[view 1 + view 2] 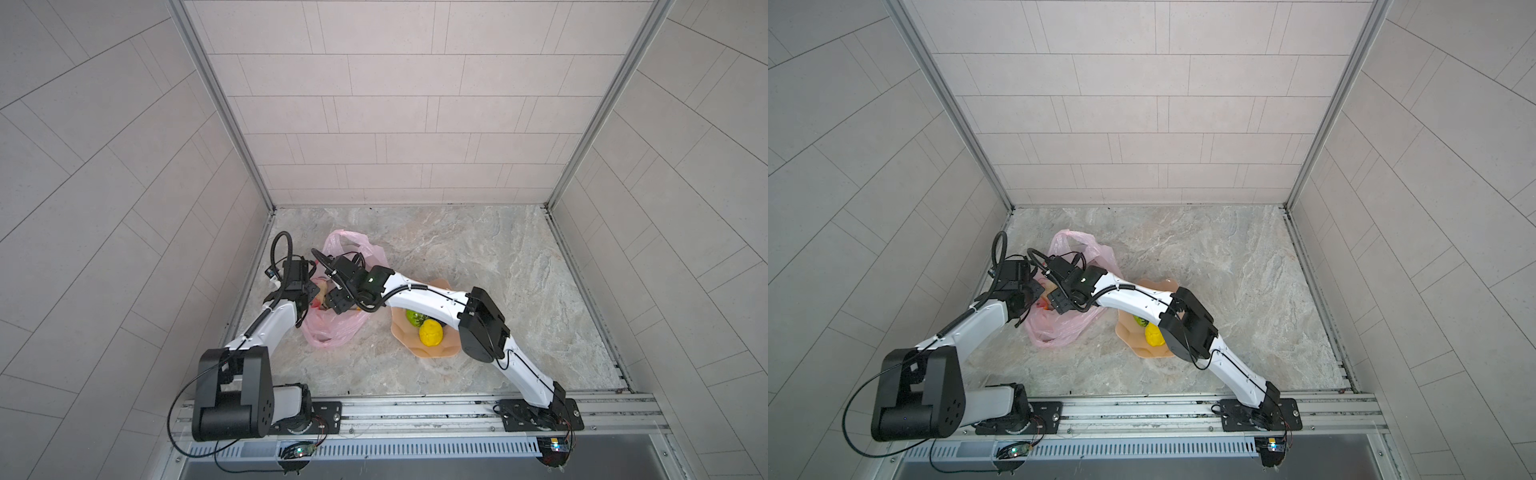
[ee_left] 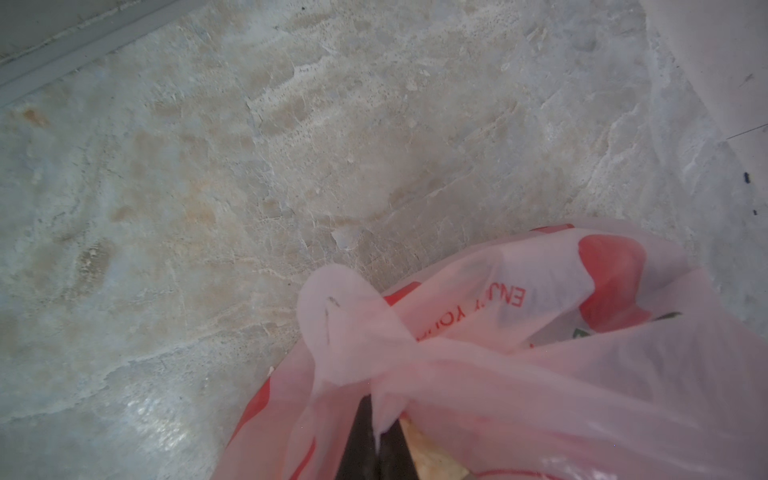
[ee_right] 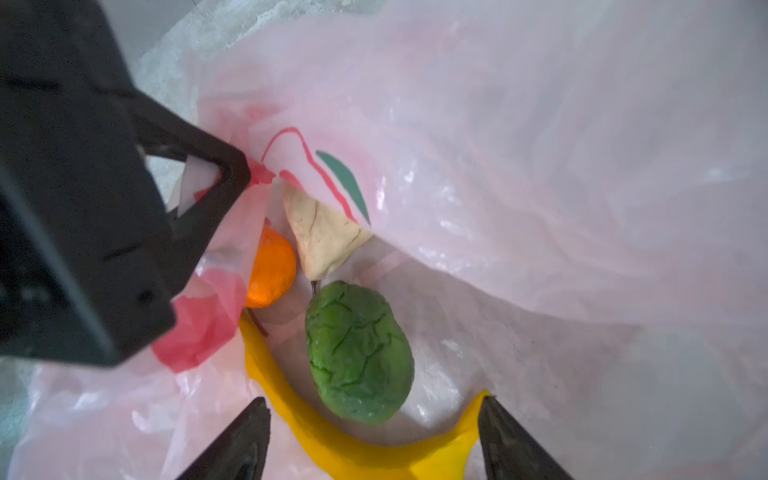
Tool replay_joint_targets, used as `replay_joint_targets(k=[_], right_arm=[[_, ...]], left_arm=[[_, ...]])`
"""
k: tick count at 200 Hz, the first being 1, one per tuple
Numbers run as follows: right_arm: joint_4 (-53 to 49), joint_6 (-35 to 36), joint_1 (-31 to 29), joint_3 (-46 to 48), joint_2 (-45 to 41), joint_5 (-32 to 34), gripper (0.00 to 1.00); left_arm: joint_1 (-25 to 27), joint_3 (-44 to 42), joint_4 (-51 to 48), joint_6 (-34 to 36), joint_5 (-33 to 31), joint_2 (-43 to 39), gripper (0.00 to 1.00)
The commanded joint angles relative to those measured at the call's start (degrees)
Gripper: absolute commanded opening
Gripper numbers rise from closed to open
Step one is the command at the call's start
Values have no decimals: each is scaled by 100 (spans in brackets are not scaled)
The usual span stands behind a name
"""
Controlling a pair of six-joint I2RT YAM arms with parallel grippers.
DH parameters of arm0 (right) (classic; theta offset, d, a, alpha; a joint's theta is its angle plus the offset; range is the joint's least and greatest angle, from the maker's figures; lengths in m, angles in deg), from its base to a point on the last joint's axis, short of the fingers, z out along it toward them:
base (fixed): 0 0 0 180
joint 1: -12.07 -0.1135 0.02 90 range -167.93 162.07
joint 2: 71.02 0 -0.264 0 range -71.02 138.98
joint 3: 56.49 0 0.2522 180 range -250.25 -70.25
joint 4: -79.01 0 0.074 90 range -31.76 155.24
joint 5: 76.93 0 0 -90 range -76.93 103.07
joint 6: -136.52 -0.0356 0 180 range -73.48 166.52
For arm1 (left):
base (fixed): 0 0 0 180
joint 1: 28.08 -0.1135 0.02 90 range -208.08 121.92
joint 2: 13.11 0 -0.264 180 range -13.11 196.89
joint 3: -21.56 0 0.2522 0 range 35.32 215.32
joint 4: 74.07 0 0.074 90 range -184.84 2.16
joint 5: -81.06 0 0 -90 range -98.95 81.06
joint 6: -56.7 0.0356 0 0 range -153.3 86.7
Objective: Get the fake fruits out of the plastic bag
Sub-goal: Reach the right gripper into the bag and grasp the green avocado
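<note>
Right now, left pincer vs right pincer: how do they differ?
1. The left pincer is shut; the right pincer stands open.
2. The left pincer pinches a fold of the plastic bag at its rim; the right pincer grips nothing.
3. The left pincer sits at the bag's edge; the right pincer points into its mouth, poised over the banana and the green fruit.
Shared: both are at the bag.
</note>
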Motion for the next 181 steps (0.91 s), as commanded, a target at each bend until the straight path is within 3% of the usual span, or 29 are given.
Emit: replay_joint_targets(k=[1,84,181], right_arm=[[-494,142,18,-349,447,-45,78],[-728,184,25,-736,967,-11,77],[-834,127,54,-955,823,73,63]], left_arm=[[-34,-79,108,65,17,-150,3],[-30,-96,77,21,-67,-170,2],[-30,-69,54,39,-60,-91,2]])
